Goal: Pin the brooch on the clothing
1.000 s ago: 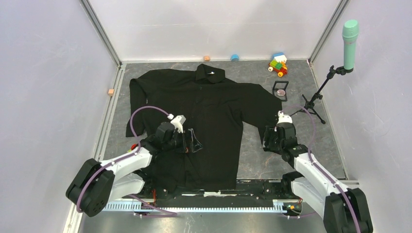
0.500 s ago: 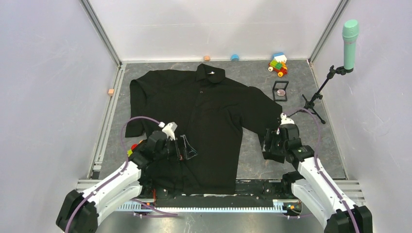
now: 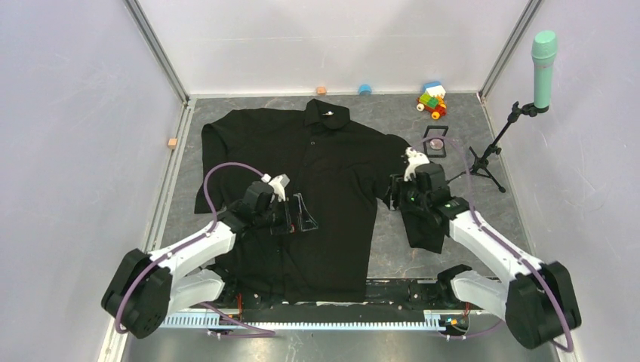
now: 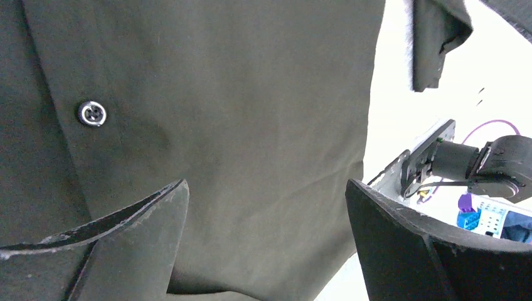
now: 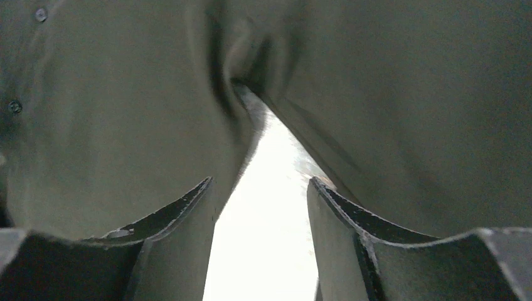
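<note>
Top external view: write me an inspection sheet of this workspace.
Surface: grey table, partly covered by the shirt.
Job's things: shirt spread flat; brooch in the black frame box right of it, not pinned.
Clutter: toy blocks, blue piece, orange cube at the far edge; microphone on a stand at right.
Grippers: left end effector open over the shirt front; right end effector partly open at the sleeve.
Cables: purple cable looping on the left arm, another on the right.
Surroundings: white walls, metal posts.

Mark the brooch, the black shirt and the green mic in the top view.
Small round pinkish-grey brooch [image 3: 435,142]: top external view, centre of the disc.
Large black collared button-front shirt [image 3: 336,166]: top external view, open chest panel.
Teal foam-headed microphone on black stand [image 3: 543,64]: top external view, its head.
</note>
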`<state>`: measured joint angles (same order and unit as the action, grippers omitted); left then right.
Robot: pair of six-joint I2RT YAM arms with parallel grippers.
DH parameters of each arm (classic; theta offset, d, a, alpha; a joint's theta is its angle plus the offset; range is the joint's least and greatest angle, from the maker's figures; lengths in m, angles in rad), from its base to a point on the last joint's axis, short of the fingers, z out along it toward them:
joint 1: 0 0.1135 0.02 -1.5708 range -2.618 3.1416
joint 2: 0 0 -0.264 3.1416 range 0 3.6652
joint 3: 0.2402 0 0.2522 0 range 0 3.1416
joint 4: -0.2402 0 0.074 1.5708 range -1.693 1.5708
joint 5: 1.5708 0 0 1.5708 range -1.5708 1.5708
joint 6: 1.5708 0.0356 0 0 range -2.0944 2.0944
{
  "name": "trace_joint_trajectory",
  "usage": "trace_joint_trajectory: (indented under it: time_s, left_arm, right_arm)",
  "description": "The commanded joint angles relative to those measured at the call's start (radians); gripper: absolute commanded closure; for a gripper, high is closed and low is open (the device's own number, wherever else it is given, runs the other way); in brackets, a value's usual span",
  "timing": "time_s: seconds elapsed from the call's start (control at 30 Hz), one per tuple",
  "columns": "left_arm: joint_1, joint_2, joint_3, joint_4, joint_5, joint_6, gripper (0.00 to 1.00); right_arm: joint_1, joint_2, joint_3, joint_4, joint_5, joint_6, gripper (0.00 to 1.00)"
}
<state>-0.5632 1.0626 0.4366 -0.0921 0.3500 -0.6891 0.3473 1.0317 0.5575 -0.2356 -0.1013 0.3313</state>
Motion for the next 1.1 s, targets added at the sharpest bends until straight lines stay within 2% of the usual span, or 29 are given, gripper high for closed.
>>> trace_joint_trajectory:
  time_s: [0.0, 0.13, 0.27, 0.7, 0.97, 1.07]
  left_arm:
    - [-0.004, 0.078, 0.026, 0.109, 0.07, -0.036, 0.0]
    - [-0.003, 0.064, -0.012, 0.099, 0.04, -0.03, 0.0]
    - [-0.003, 0.014, -0.051, 0.037, 0.019, -0.024, 0.0]
    - [-0.003, -0.05, -0.081, -0.069, -0.026, 0.026, 0.0]
    - [-0.003, -0.085, -0.098, -0.088, -0.033, 0.019, 0.0]
    - [-0.003, -0.109, -0.101, -0.107, -0.047, 0.018, 0.0]
  right_arm:
    - [0.086, 0.118, 0.07, 0.205, -0.014, -0.03, 0.41]
    - [0.157, 0.24, 0.08, 0.298, 0.014, -0.024, 0.46]
    - [0.174, 0.315, 0.045, 0.349, 0.036, 0.007, 0.53]
    - [0.18, 0.328, -0.077, 0.387, 0.122, 0.029, 0.55]
    - [0.18, 0.345, -0.113, 0.439, 0.063, 0.058, 0.8]
    - [0.18, 0.33, -0.147, 0.443, 0.05, 0.082, 0.95]
